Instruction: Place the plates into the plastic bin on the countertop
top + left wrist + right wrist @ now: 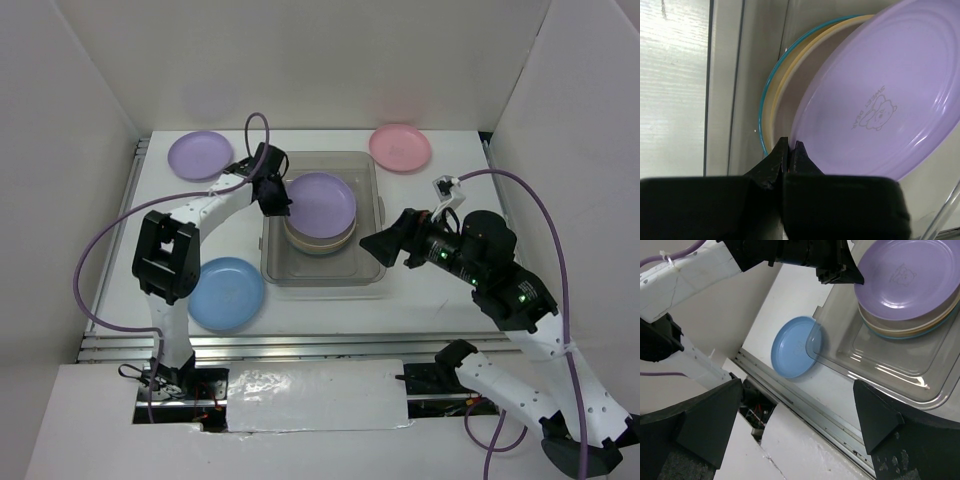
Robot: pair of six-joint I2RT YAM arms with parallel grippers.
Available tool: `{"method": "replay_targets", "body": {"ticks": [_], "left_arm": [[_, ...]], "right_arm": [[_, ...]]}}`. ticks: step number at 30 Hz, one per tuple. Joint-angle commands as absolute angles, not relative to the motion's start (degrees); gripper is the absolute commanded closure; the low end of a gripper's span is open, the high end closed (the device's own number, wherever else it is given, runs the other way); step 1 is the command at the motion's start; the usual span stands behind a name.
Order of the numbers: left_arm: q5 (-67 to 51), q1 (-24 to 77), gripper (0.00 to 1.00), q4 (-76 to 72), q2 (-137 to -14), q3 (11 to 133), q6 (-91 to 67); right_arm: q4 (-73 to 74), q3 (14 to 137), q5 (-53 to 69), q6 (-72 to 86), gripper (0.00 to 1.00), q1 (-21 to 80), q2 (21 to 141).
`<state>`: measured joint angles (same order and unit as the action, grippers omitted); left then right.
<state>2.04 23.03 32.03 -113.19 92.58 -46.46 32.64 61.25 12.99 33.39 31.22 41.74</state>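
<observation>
Inside bin (320, 272), left claw (283, 203) pinches tilted lilac plate (323, 199).

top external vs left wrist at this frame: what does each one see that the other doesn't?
Only top external: the second lilac plate, pink plate and blue plate out on the countertop, plus the right gripper, open beside the plastic bin.
Only left wrist: the bear print on the top lilac plate, and the left gripper pinching that plate's rim.
Both: the top lilac plate tilted over the stack inside the bin.
</observation>
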Motion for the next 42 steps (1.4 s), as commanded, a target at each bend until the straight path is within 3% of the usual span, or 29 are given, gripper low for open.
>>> {"method": "replay_targets", "body": {"ticks": [1,4,7,8,10,11,13,16,20,23,26,29,32,36,42], "left_arm": [[3.25,23.38,1.0,32.87,-110.66,93.26,-46.58],[3.25,23.29,0.93,32.26,-108.64,90.37,-47.11],[2.99,23.47,0.76,31.29,-105.74,88.77,-47.99],[3.34,23.99,0.6,31.12,-104.43,88.77,-47.73],[4.39,25.04,0.47,31.9,-103.19,89.82,-47.46],[4.83,25.92,0.3,32.25,-102.23,90.35,-47.37],[5.8,27.24,0.15,32.96,-100.65,91.92,-46.94],[6.76,28.38,0.01,33.31,-99.06,93.69,-46.67],[12.02,29.97,0.01,36.39,-96.07,95.89,-45.53],[19.76,29.28,0.01,41.65,-88.27,87.86,-49.72],[18.99,21.91,0.01,39.74,-73.87,71.8,-52.73],[16.89,8.41,0.01,41.21,-58.67,61.39,-51.78],[8.29,-4.25,0.01,42.54,-52.85,52.95,-49.49],[2.46,-12.91,0.01,45.69,-50.54,44.49,-50.0],[3.07,-14.94,0.01,49.66,-49.39,40.08,-53.96]], "right_arm": [[30.59,60.38,14.24,34.01,0.0,31.03,41.57],[30.67,60.56,14.24,34.01,0.0,31.03,41.66],[30.85,60.99,14.68,34.01,0.0,31.02,41.75],[30.85,61.0,14.76,34.01,0.0,31.03,41.75],[30.76,61.08,14.94,34.19,0.0,31.11,41.66],[30.67,61.08,14.94,34.19,0.0,31.11,41.66],[30.24,60.82,15.12,34.54,0.0,31.11,41.66],[29.88,60.91,15.64,34.89,0.0,31.38,41.75],[29.97,61.61,14.5,35.07,0.0,32.69,42.01],[30.15,62.49,14.07,34.72,0.0,34.01,42.62],[30.06,62.58,13.71,34.02,0.0,35.32,42.8],[29.8,62.23,14.23,33.4,0.0,36.29,42.98],[29.62,61.96,14.42,32.61,0.0,37.79,43.15],[30.06,62.49,14.06,32.26,0.0,38.84,43.5],[30.76,63.54,12.66,31.99,0.0,41.48,44.38]]}}
